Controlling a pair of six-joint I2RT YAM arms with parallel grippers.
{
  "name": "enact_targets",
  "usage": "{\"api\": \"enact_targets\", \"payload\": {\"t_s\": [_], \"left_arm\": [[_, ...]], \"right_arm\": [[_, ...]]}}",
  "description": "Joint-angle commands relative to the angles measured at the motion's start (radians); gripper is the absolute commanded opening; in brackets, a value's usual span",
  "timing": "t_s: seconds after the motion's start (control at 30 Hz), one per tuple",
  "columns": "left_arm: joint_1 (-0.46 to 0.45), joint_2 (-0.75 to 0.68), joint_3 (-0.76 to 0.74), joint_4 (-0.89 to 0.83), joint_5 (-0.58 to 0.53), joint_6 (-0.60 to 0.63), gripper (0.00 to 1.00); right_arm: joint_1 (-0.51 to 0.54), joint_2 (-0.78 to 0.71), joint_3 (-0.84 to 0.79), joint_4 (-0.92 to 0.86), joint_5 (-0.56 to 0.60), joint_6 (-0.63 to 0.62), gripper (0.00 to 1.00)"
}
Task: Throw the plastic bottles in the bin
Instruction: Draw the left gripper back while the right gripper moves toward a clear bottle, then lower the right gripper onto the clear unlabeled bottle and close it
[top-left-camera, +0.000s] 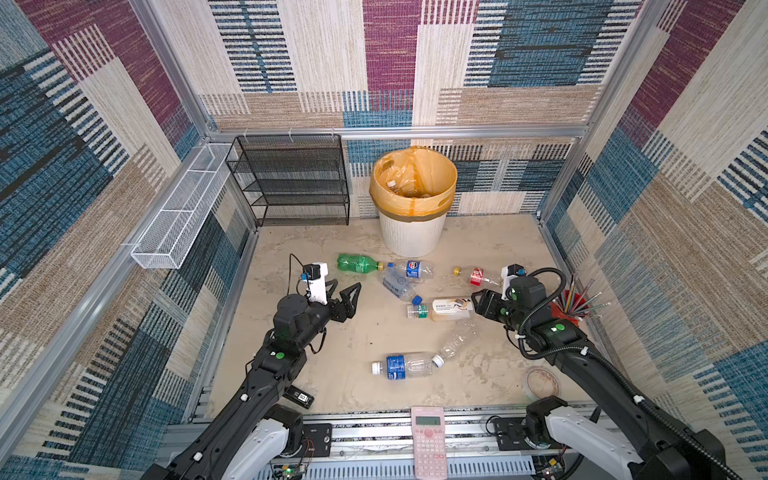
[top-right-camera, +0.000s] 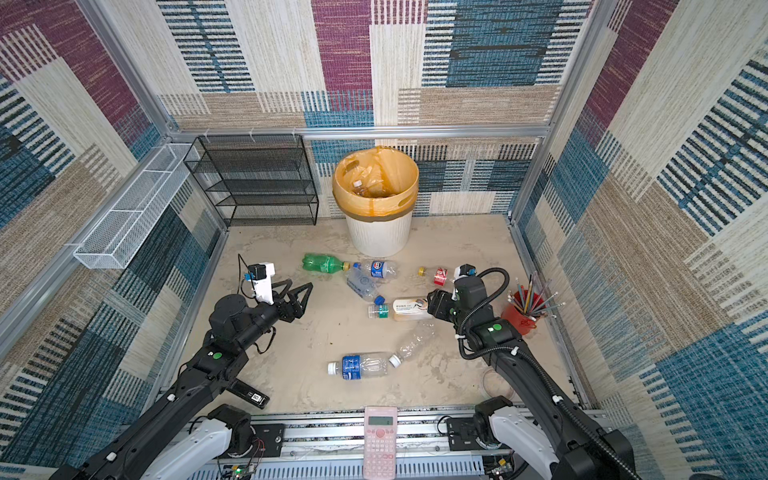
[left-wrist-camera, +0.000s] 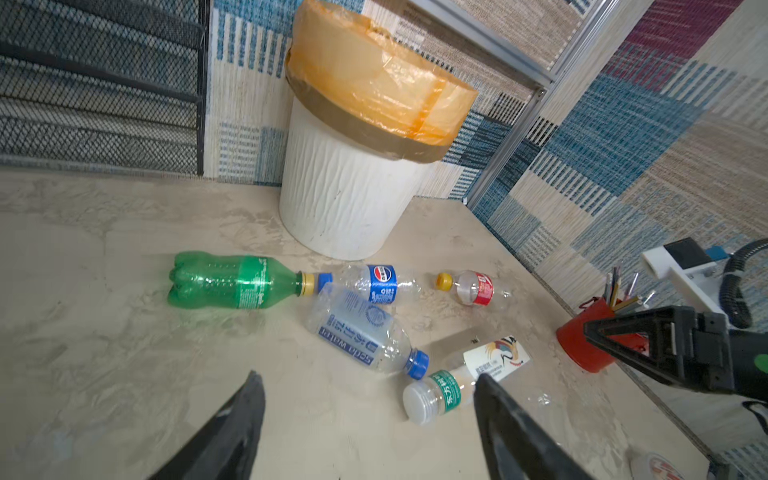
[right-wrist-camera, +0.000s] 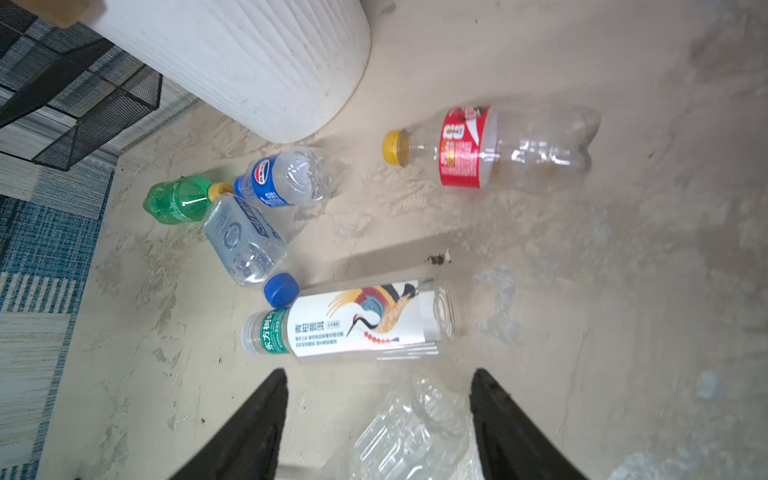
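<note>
The white ribbed bin (top-left-camera: 413, 237) with its orange bag stands at the back wall, with bottles showing inside it. Several plastic bottles lie on the table in front of it: a green one (top-left-camera: 357, 263), a blue-labelled one (top-left-camera: 412, 269), a soda-water one (left-wrist-camera: 357, 332), a red-labelled one (right-wrist-camera: 498, 145), a white-labelled one (right-wrist-camera: 357, 324), a crushed clear one (top-left-camera: 455, 340) and a blue-labelled one (top-left-camera: 405, 365) nearer the front. My left gripper (left-wrist-camera: 368, 376) hovers open left of the group. My right gripper (right-wrist-camera: 379, 372) hangs open above the crushed clear bottle, beside the white-labelled one.
A black mesh rack (top-left-camera: 291, 178) and a white wire basket (top-left-camera: 178, 216) stand at the back left. A red cup of pencils (top-left-camera: 569, 309) sits beside my right arm. A tape roll (top-left-camera: 542, 382), a pink calculator (top-left-camera: 429, 440) and a small black device (top-left-camera: 300, 397) lie along the front.
</note>
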Motion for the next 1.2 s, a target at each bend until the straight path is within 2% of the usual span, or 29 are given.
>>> {"api": "enact_targets", "payload": {"t_s": [0.0,0.13,0.27,0.6,0.83,1.17], "left_arm": [[0.001,-0.035,-0.032,-0.054,-0.056,-0.051,0.80],[0.001,-0.065,-0.050,-0.087,-0.084,-0.071,0.79],[0.002,-0.064,-0.061,-0.096,-0.095,-0.090,0.78],[0.001,-0.060,-0.079,-0.065,-0.083,-0.108,0.77],[0.001,-0.062,-0.083,-0.068,-0.081,-0.107,0.77],[0.001,-0.084,-0.087,-0.078,-0.081,-0.107,0.77]], "right_arm": [[0.001,-0.012,0.012,-0.149,-0.064,0.107,0.70],[0.003,-0.045,-0.012,-0.203,-0.117,0.170,0.70],[0.008,-0.051,-0.053,-0.221,-0.160,0.228,0.76],[0.052,-0.031,-0.143,-0.117,-0.214,0.350,0.84],[0.111,0.048,-0.159,-0.032,-0.212,0.388,0.91],[0.151,0.157,-0.177,0.077,-0.192,0.413,0.87]]}}
